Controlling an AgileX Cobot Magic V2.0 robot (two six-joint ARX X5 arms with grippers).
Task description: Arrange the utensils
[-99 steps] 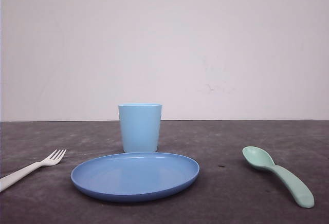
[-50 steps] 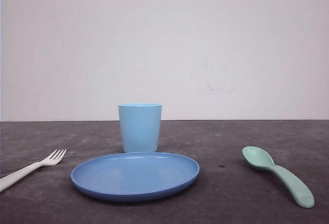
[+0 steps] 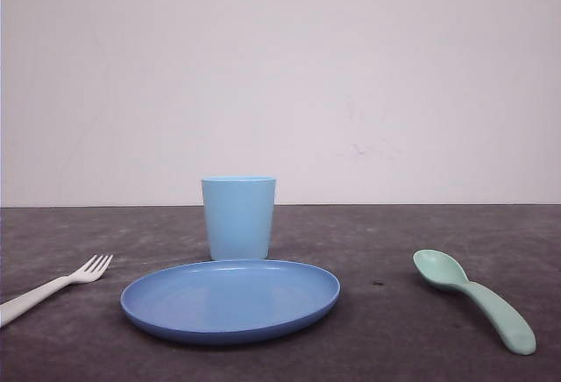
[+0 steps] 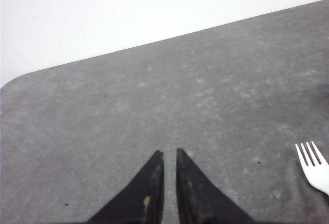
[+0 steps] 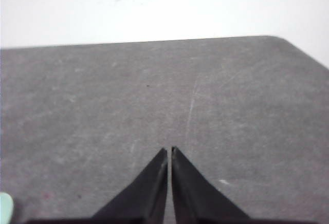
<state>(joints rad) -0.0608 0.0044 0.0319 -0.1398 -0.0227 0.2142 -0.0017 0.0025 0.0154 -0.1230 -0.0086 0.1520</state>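
Here one fork [image 3: 54, 286], one spoon [image 3: 476, 298].

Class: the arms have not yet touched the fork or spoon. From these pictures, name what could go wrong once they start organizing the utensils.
1. The fork lies flat on the table, thin and low; the left pincer, nearly closed and empty, may scrape the surface or slip off it.
2. The spoon has a thick rounded handle that might roll or squirt out of the right pincer.
3. The cup stands right behind the plate; a reaching arm could tip it.
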